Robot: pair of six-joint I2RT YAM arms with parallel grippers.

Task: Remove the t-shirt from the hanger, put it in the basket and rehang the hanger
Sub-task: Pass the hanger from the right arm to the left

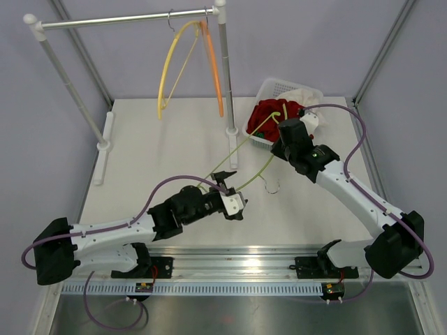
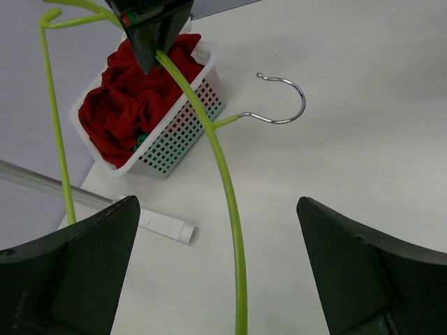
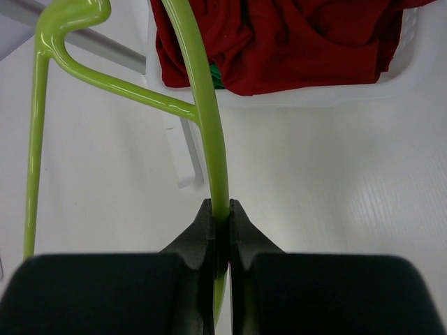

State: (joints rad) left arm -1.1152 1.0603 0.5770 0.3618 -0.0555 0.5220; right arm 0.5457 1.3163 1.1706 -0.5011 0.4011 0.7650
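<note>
Right pincer (image 3: 222, 222) is clamped shut on one arm of the green hanger (image 3: 209, 125), holding it tilted over the desk (image 1: 160, 153). Its metal hook (image 2: 283, 105) points away from the basket; can't tell if it touches the desk. Left pincer (image 2: 216, 209) is spread wide and grips nothing, with the hanger's arm running between its fingers. The red t-shirt (image 1: 269, 115) is off the hanger, bunched in the white basket (image 2: 178, 136) at the far right of the desk, just beyond the right pincer. Yellow hanger (image 1: 167, 70) and orange hanger (image 1: 213, 66) hang on the rack (image 1: 126, 19).
</note>
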